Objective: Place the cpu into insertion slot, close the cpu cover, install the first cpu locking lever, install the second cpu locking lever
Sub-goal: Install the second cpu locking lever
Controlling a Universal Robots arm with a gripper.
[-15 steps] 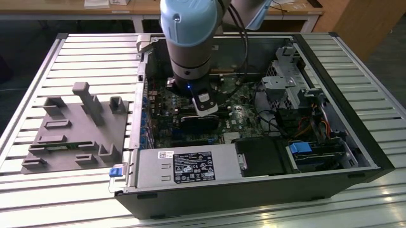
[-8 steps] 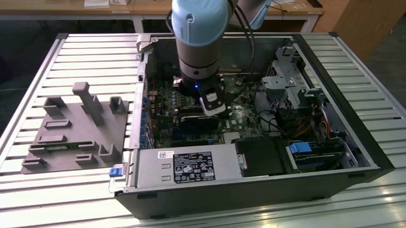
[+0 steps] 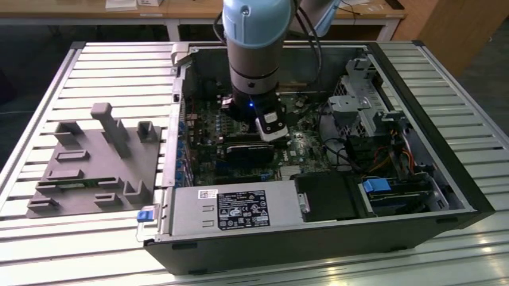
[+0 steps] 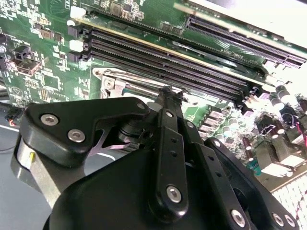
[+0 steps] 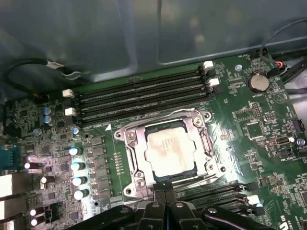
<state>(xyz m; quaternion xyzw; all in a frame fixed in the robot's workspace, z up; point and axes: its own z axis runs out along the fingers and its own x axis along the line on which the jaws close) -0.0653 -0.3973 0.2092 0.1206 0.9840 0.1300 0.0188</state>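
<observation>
The cpu (image 5: 169, 151), a pale silvery square, lies in the insertion slot (image 5: 120, 136) on the green motherboard. The cpu cover (image 5: 194, 132), a silver frame, lies flat around it. A thin metal lever (image 5: 211, 178) runs along the slot's edge closest to my fingers. My gripper (image 5: 165, 190) is shut, its black fingertips pressed together right at that edge, and I see nothing held between them. In the second wrist view the gripper (image 4: 168, 92) points at the slot's silver rim (image 4: 112, 81). The exterior view shows the gripper (image 3: 273, 138) low inside the open computer case (image 3: 413, 89).
Long black memory slots (image 5: 139, 98) run beside the slot on the far side, with more (image 5: 216, 194) close to my fingers. A black card (image 3: 242, 152) and a grey power supply (image 3: 230, 208) sit in the case. A grey fixture (image 3: 95, 161) lies at the exterior view's left.
</observation>
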